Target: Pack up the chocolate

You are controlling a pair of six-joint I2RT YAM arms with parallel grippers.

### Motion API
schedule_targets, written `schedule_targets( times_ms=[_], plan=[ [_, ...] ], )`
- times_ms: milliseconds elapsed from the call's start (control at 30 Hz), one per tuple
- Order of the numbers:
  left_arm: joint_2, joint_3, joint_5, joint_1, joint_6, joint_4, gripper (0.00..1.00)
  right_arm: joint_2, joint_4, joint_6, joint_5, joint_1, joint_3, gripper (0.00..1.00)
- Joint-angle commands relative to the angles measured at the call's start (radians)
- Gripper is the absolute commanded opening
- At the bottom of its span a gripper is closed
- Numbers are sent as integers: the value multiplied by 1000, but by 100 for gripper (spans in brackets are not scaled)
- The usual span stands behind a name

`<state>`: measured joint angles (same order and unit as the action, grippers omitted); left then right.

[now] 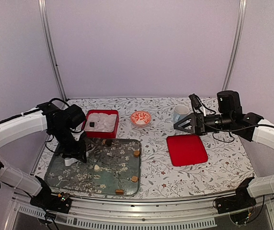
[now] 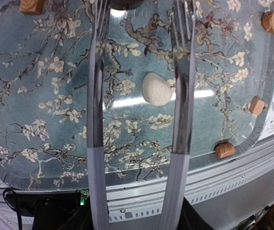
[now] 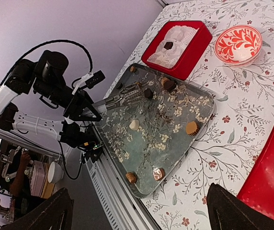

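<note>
Chocolate (image 2: 156, 89), one cream-white lump, lies seemingly untouched within the partly open left pincer (image 2: 141, 19).

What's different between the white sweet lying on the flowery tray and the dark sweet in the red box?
The white sweet is cream-coloured and rounded; the dark sweet is nearly black and looks squarer. The white sweet lies on the flowery tray; the dark sweet sits on white lining inside the red box. Both are bite-sized.

red-white bowl (image 1: 141, 118) | pale mug (image 1: 179, 114), right of bowl | floral table (image 1: 156, 167)
</note>
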<state>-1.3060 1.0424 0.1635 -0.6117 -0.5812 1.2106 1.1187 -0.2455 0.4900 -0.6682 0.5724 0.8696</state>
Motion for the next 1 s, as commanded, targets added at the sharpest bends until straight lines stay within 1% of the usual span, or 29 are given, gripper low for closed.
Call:
schedule_targets(
  times_ms=[0,367,500,767,967],
  plan=[
    [-42,1,-52,-20,-13,-34,42,-34,25,12,-4,-5,-17,99],
    [-147,44,-105,-28,43,-65,40,-42,23,22,8,-5,-26,99],
    [-174,55,-120,-30,62,-63,37,-40,22,24,11,-5,-26,99],
    [-166,84,-132,-29,83,-23,30,-42,15,26,18,-5,-26,99],
    [-124,159,-137,-28,90,38,29,-39,17,24,16,-5,-26,99]
  ],
)
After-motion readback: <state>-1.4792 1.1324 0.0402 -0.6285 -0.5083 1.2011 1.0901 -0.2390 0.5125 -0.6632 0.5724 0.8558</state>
